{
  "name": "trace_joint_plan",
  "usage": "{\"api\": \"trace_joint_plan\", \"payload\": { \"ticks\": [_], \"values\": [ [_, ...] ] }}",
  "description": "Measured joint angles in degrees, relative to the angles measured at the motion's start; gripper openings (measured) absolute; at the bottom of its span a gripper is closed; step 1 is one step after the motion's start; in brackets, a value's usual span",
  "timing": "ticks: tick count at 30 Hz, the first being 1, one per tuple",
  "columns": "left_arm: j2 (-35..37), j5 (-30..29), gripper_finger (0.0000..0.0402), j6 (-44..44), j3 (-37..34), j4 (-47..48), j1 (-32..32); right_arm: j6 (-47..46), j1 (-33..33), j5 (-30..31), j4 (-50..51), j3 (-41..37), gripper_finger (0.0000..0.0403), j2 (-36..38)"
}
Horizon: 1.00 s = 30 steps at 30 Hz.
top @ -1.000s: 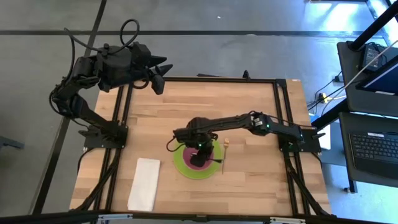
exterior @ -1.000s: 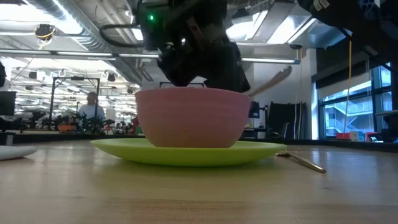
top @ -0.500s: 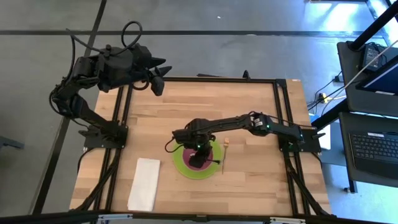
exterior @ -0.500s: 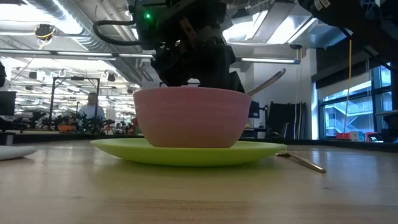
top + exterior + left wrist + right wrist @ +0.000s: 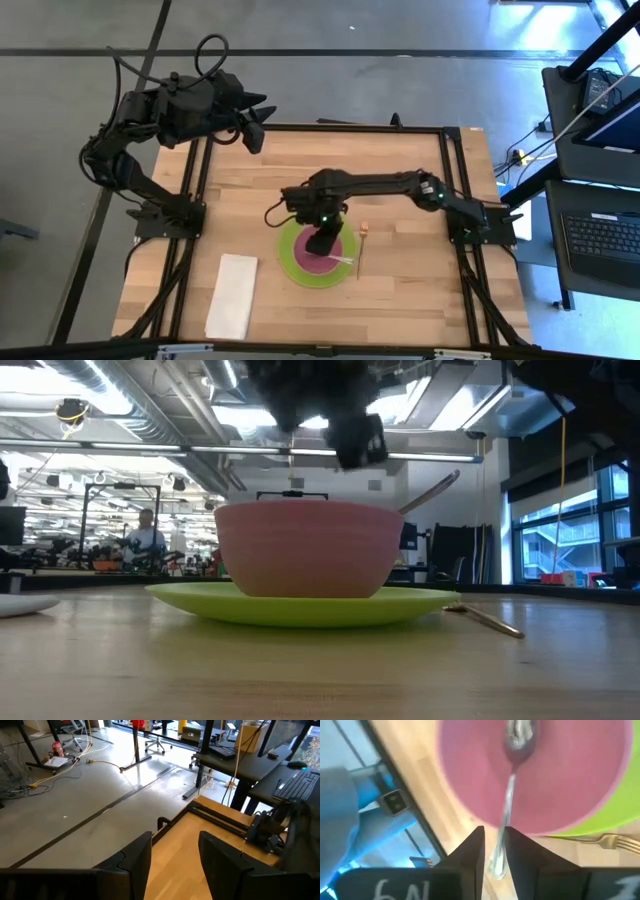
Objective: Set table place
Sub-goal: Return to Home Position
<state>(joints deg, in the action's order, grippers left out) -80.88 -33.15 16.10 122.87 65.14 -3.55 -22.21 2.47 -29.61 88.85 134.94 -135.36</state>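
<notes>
- The left hand (image 5: 257, 129) hangs over the far left corner of the counter (image 5: 400, 165), well apart from the place setting. Its 2 fingers (image 5: 134, 862) stand partly open with nothing between them, and it touches nothing.
- A white napkin (image 5: 232, 295) lies flat on the near left part of the counter, beside the plate but apart from it.
- The lime-green plate (image 5: 292, 262) sits near the middle of the counter, toward the near edge.
- The pink bowl (image 5: 305, 550) stands upright on the middle of the plate.
- The right hand (image 5: 320, 241) hangs above the bowl, clear of its rim in the low view. Its fingers (image 5: 469, 852) leave only a narrow gap. The spoon's handle shows through that gap in the wrist view, but the hand holds nothing.
- The silver spoon (image 5: 512, 780) rests in the bowl, head down on the pink floor. Its handle leans out over the rim on the right side.
- The gold fork (image 5: 485, 618) lies flat on the counter just right of the plate.
- A person (image 5: 147, 530) shows far off in the room behind the counter.
</notes>
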Motion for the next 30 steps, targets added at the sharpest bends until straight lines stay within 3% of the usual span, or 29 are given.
{"api": "trace_joint_plan", "payload": {
  "ticks": [5,12,15,19,21,25,27,30],
  "values": [
    [0.2,-0.3,0.0157,-0.2,0.0,0.0,0.0,0.1,-0.6,4.0,-0.8,0.0,0.0078,8.7],
    [2.6,-0.7,0.0157,-8.6,0.0,1.0,0.0,5.5,-1.5,19.1,0.9,0.0,0.0078,28.0],
    [4.7,-0.6,0.0157,-7.2,0.0,2.8,0.0,6.1,-1.5,23.8,1.0,0.0,0.0078,36.9],
    [8.6,1.1,0.0157,0.0,0.0,5.1,0.0,7.5,-1.5,24.7,1.0,0.0,0.0078,48.3],
    [10.9,1.2,0.0157,-0.6,0.0,8.0,0.0,9.3,-1.5,24.7,1.0,0.0,0.0078,53.8],
    [15.7,1.2,0.0157,-3.1,0.0,19.4,0.0,10.8,-1.5,25.0,1.1,0.0,0.0078,64.0],
    [18.5,0.8,0.0157,1.0,0.0,24.9,0.0,11.5,-1.5,25.1,1.1,-0.3,0.0078,68.3],
    [24.1,-0.9,0.0157,5.6,-1.8,23.7,0.0,13.8,-1.5,25.1,1.2,-1.2,0.0078,74.7]
  ]
}}
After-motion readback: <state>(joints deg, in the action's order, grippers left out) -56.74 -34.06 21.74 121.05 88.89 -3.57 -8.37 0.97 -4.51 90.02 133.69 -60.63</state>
